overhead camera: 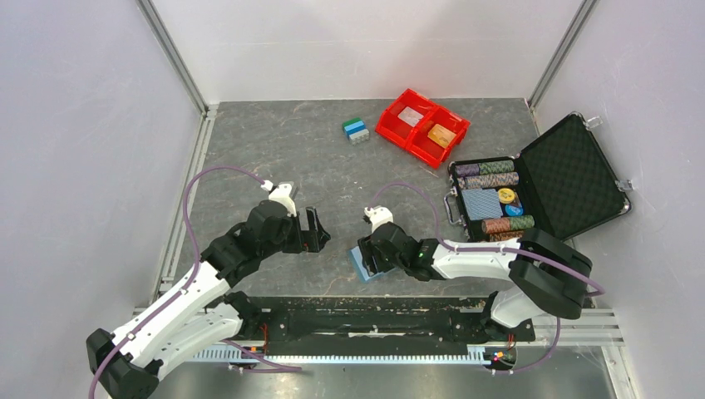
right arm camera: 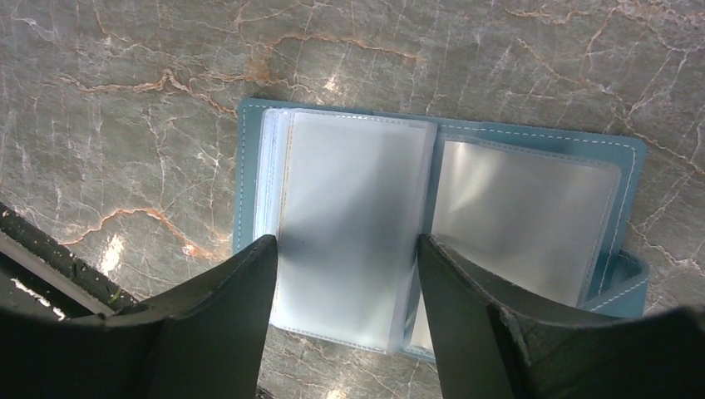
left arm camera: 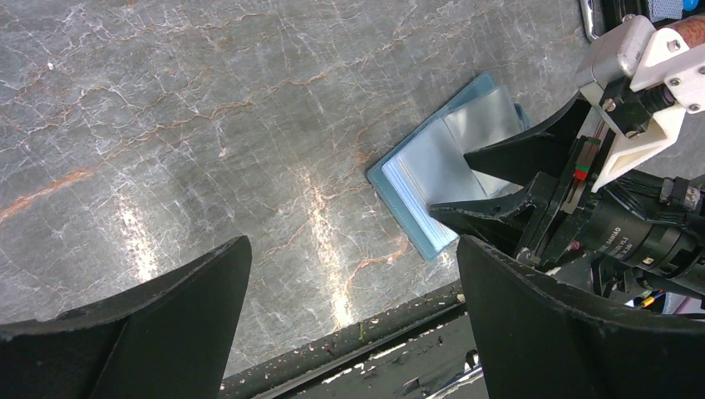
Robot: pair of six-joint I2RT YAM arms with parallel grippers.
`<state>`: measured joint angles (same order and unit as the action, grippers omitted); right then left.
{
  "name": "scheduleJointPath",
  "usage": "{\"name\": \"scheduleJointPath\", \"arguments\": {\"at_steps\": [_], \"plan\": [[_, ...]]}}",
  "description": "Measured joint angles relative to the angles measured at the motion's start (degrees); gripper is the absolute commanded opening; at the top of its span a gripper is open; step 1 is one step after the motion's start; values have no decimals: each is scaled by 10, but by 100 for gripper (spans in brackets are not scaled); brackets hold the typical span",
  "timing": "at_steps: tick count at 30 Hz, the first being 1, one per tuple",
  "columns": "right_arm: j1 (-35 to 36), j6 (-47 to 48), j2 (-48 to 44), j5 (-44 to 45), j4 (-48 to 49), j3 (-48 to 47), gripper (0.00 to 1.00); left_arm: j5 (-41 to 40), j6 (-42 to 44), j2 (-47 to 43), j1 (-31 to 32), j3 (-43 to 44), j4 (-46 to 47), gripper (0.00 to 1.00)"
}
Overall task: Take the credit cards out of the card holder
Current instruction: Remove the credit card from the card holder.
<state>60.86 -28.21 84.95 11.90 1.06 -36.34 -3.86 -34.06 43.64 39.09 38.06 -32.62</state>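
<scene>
The light-blue card holder [right arm camera: 515, 199] lies spread open on the marble table near its front edge [overhead camera: 362, 266]. Its frosted sleeves show no card inside. My right gripper [right arm camera: 342, 245] grips the holder, tips down, one finger on each side of its left sleeve stack [right arm camera: 349, 208]. My left gripper [left arm camera: 353, 249] hangs wide open over bare table to the holder's left [left arm camera: 424, 179], holding nothing. An orange credit card [overhead camera: 441, 135] and a whitish one [overhead camera: 411, 115] lie in the red bin [overhead camera: 391, 125] at the back.
An open black case [overhead camera: 574, 179] at the right holds poker chips [overhead camera: 490, 174] and a blue patterned deck [overhead camera: 480, 202]. A small blue-green block [overhead camera: 356, 129] sits left of the red bin. The table's front edge [left arm camera: 349, 332] runs just below the holder.
</scene>
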Motion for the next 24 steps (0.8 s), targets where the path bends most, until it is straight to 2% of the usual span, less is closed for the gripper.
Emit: {"name": "scheduleJointPath", "arguments": {"at_steps": [5, 12, 17, 20, 24], "plan": [[1, 0, 4, 0, 8, 0, 58, 0, 0, 0, 0, 0, 0, 100], [0, -6, 4, 0, 16, 2, 41, 0, 0, 0, 0, 0, 1, 100], [0, -14, 4, -4, 33, 10, 34, 2, 0, 1, 0, -4, 6, 99], [0, -23, 4, -13, 50, 19, 37, 13, -2, 11, 0, -11, 13, 97], [1, -35, 4, -24, 66, 25, 58, 24, -11, 28, 0, -22, 16, 97]]}}
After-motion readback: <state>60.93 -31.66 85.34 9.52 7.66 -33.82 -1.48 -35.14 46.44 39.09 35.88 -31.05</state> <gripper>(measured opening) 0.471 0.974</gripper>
